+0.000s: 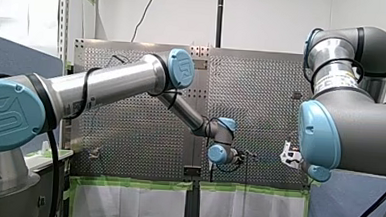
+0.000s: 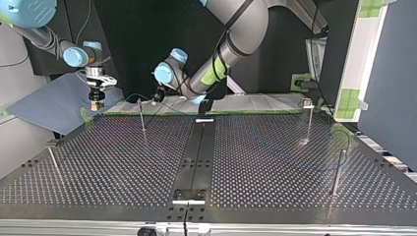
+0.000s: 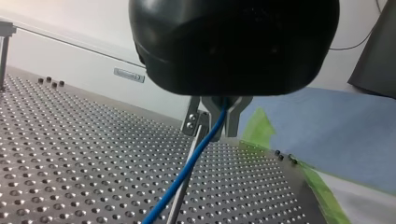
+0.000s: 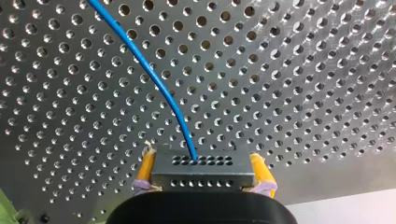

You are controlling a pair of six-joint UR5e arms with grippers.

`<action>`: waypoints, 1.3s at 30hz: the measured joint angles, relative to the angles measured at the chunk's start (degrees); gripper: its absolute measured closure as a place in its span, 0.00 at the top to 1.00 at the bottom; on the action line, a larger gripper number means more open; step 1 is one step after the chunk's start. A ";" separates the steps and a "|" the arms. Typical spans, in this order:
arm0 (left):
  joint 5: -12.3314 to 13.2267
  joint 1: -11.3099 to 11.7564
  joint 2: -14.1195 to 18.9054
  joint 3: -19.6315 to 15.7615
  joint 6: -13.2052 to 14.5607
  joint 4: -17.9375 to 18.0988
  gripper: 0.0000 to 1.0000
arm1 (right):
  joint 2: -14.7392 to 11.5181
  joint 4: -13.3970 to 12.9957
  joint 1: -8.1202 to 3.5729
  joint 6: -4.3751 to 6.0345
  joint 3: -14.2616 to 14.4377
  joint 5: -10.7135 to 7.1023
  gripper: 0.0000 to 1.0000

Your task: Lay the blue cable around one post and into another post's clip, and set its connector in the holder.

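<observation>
In the left wrist view my left gripper (image 3: 223, 117) is shut on the blue cable (image 3: 187, 170), which runs down out of its metal fingers. A thin post (image 3: 183, 186) with a small metal clip (image 3: 191, 122) at its top stands right beside those fingers, and the cable crosses in front of it. In the right wrist view my right gripper (image 4: 204, 169), with yellow pads, is shut on the grey connector (image 4: 201, 178). The cable (image 4: 149, 70) leaves the connector's face over the perforated table. In the top view, my right gripper (image 2: 97, 102) hangs at the far left edge and my left gripper (image 2: 158, 97) is beside the post (image 2: 142, 120).
Other thin posts stand at the top view's right (image 2: 307, 123), near right (image 2: 338, 172) and near left (image 2: 54, 164). A black strip (image 2: 194, 157) runs down the table's middle with small brackets at both ends. Green tape and a blue sheet (image 2: 54, 105) border the far edge.
</observation>
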 joint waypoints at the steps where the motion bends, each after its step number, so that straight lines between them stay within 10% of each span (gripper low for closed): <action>1: 0.00 0.05 -0.01 0.07 -0.04 -0.06 0.02 | 0.00 0.00 0.07 0.13 -0.11 0.00 0.00; 39: 0.99 0.32 -1.60 1.68 1.49 -3.02 0.04 | 0.19 0.34 0.63 0.41 -0.95 0.00 0.00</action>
